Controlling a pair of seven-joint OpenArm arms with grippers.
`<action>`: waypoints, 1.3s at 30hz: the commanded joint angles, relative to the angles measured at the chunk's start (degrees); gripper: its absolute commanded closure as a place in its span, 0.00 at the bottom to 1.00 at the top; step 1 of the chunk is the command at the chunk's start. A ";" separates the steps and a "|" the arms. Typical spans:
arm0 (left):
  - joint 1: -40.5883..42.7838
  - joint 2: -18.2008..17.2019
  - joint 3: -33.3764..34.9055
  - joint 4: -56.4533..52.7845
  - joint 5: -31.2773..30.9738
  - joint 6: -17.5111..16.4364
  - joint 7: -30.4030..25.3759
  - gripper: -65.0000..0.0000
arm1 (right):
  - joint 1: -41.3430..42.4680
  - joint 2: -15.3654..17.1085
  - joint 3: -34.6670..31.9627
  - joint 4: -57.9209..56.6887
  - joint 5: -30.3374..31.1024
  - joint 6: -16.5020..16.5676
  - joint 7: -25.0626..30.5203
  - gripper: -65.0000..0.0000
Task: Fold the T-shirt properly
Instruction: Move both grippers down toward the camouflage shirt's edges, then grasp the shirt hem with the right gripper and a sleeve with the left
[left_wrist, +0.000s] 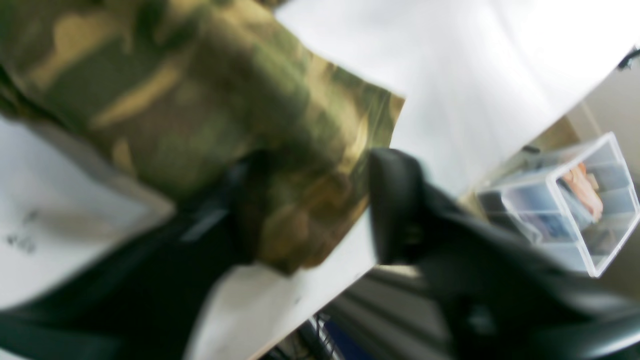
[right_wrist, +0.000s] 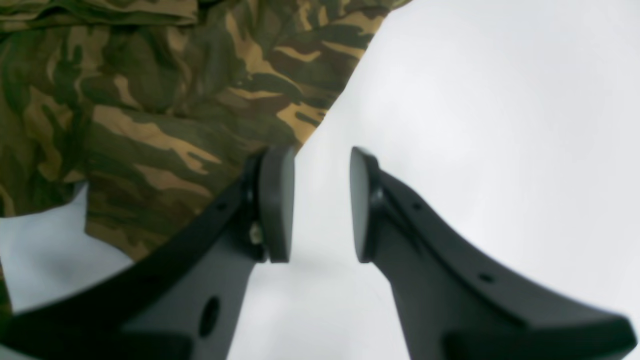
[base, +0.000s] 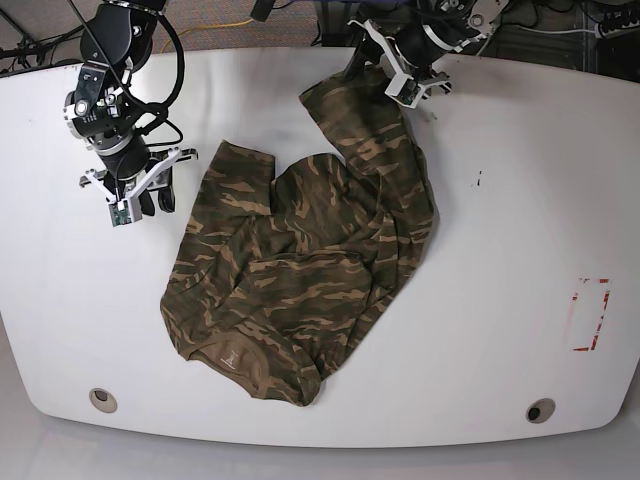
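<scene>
Camouflage T-shirt (base: 300, 260) crumpled mid-table, tan neck band nearest front edge.

A broad white counter (base: 520, 200) with rounded corners fills nearly the whole base view, evenly lit and faintly glossy. A red-outlined rectangle (base: 590, 314) is marked on it toward 3 o'clock, with a small dark scuff (base: 478, 182) above and to the left of it. Two round fittings sit near the lower edge, one at 7 o'clock (base: 100, 399) and one at 5 o'clock (base: 540, 410). Cables (base: 230, 22) trail beyond the far edge at 12 o'clock. Off the counter's edge, the left wrist view shows a blurred clear plastic compartment box (left_wrist: 575, 200) at 3 o'clock.
</scene>
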 joint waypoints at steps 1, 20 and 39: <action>1.23 -0.04 -1.38 1.09 -0.14 -0.04 -0.50 0.38 | 0.56 0.53 0.16 0.92 0.38 -0.16 1.44 0.72; 5.01 -0.04 -7.45 2.58 -0.14 -0.39 -0.50 0.26 | 0.12 0.26 0.08 1.10 0.38 -0.16 1.44 0.72; -1.23 -0.30 -2.08 -3.05 -0.14 -0.04 -0.41 0.93 | 0.56 0.26 0.25 0.39 0.38 -0.25 1.44 0.72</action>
